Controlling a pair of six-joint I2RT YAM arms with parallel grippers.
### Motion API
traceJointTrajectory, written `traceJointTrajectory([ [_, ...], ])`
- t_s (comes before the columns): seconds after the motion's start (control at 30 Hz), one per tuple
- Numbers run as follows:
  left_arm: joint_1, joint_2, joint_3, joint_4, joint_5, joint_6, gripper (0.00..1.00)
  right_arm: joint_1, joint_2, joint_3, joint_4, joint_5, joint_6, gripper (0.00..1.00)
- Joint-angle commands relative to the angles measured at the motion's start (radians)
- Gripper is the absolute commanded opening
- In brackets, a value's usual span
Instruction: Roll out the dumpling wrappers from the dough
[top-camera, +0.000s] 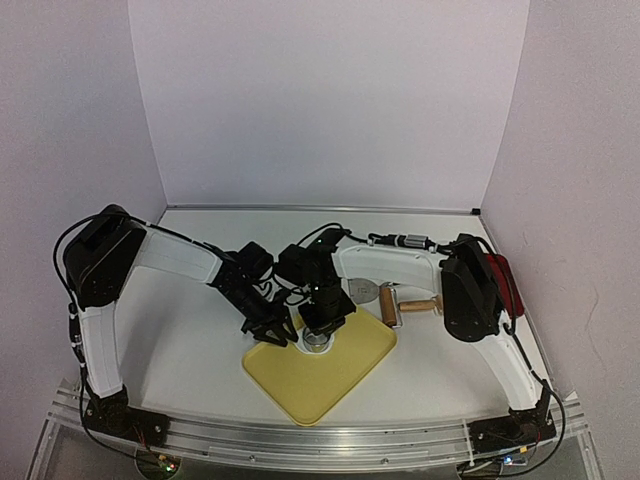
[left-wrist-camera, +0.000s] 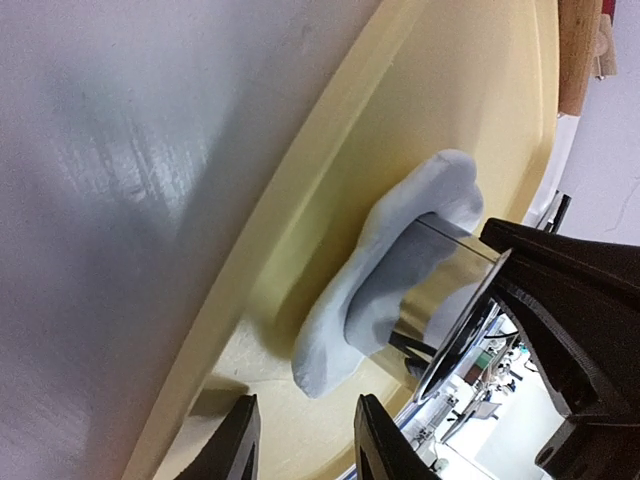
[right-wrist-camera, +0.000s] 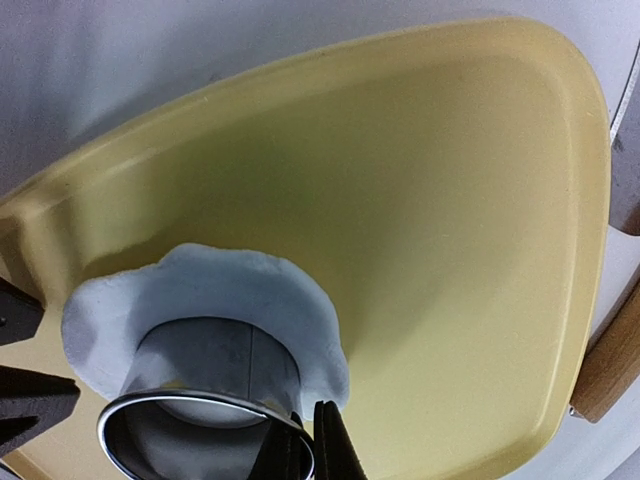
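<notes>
From above, my right claw (top-camera: 320, 328) is down on the ring cutter (top-camera: 318, 341), at the far left edge of the yellow tray (top-camera: 340, 390). My left claw (top-camera: 270, 332) is just beside it. My claws hide part of the dough here. A small round flat thing (top-camera: 363, 292) lies off the tray, near the rolling pin (top-camera: 412, 306). It may be a wrapper, but I cannot tell.

In my left wrist view, my left claw (left-wrist-camera: 305, 425) is partly open and holds nothing. The dough (left-wrist-camera: 400, 240) lies flat on the tray (left-wrist-camera: 300, 210), just ahead of my fingers. The ring cutter (left-wrist-camera: 440, 290) is pushed down into it.

In my right wrist view, my right claw (right-wrist-camera: 303, 445) is pinched shut on the thin wall of the ring cutter (right-wrist-camera: 215, 390). The dough (right-wrist-camera: 200, 290) sticks out all around the ring. The round wrapper would be inside the ring, but I cannot see it well.

I think the dough is soft, light and a bit sticky. It may stretch or tear if I pull hard. I would take it gently by the loose edge outside the ring.
</notes>
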Motion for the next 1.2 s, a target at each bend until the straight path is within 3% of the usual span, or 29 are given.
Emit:
traceJointTrajectory([
  [0.0, -0.008, 0.056, 0.012, 0.054, 0.002, -0.024, 0.33, 0.011, 0.078, 0.008, -0.054, 0.003, 0.015, 0.0],
  [0.23, -0.009, 0.126, 0.033, 0.099, 0.002, -0.041, 0.27, 0.022, 0.091, 0.018, -0.054, 0.009, 0.02, 0.0],
  [0.43, -0.01, 0.16, 0.056, 0.095, -0.023, -0.045, 0.14, 0.029, 0.092, 0.013, -0.056, 0.033, 0.026, 0.0],
  [0.57, -0.01, 0.175, 0.072, 0.087, -0.049, -0.051, 0.0, 0.035, 0.096, 0.018, -0.07, 0.064, 0.03, 0.0],
  [0.77, -0.01, 0.075, 0.051, 0.077, -0.175, -0.071, 0.0, 0.037, 0.135, 0.052, -0.153, 0.148, 0.054, 0.0],
  [1.17, -0.01, -0.047, 0.036, 0.017, -0.242, -0.08, 0.0, 0.037, 0.189, 0.115, -0.224, 0.177, 0.065, 0.0],
])
